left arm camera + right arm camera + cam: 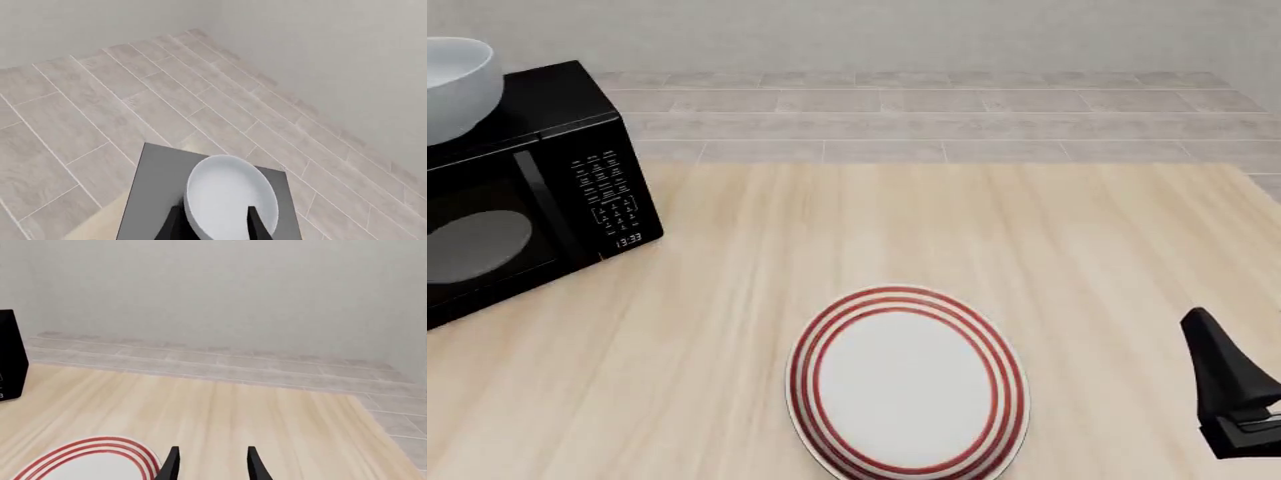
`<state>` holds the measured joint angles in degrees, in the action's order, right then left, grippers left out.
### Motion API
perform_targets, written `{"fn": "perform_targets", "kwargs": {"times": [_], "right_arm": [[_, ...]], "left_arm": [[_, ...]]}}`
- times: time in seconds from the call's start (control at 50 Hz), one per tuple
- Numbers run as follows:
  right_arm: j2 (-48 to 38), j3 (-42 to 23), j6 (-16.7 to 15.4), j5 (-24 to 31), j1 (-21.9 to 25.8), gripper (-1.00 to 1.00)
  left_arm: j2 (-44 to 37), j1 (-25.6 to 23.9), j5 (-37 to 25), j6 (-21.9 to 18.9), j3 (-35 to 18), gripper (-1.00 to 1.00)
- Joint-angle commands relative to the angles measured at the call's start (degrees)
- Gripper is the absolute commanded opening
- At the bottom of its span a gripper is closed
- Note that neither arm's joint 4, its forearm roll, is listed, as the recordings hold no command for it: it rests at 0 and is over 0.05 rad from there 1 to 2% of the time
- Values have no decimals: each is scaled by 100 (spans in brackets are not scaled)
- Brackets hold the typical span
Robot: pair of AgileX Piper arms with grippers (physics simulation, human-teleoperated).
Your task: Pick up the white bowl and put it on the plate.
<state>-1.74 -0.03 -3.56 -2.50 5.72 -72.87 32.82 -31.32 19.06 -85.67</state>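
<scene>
front view: bowl (454,85) on top of the microwave (527,190) at far left, upright, mouth up, round so no long axis. plate (908,380) flat on the surface (961,230), near centre, well apart from the bowl. left wrist view: left tool (215,222) fingers spread, still short of the bowl, not visibly pinching it. right tool (210,462) spread too, empty, just beside the plate. left arm nearer the bowl by far; carry would run rightward and down to the plate.
</scene>
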Motion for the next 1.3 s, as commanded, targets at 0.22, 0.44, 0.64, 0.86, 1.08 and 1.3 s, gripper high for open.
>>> {"fn": "perform_targets", "kwargs": {"times": [0.22, 0.44, 0.64, 0.86, 1.08, 1.3], "right_arm": [[-33, -3, -25, -61, 91, 100], [-58, -2, -34, -76, 36, 100], [-73, 2, -21, -139, 68, 100], [-354, 2, 62, -403, 114, 100], [-571, 2, 40, -590, 137, 100], [-716, -3, 69, -721, 132, 100]], "left_arm": [[-928, 520, -228, -147, -670, 100], [-1260, 465, -21, -89, -524, 100], [-1543, 378, 205, -159, -381, 100], [-1783, 265, 427, -269, -215, 100], [-1969, 77, 557, -298, -156, 100], [-2137, 39, 700, -396, -85, 100]]}}
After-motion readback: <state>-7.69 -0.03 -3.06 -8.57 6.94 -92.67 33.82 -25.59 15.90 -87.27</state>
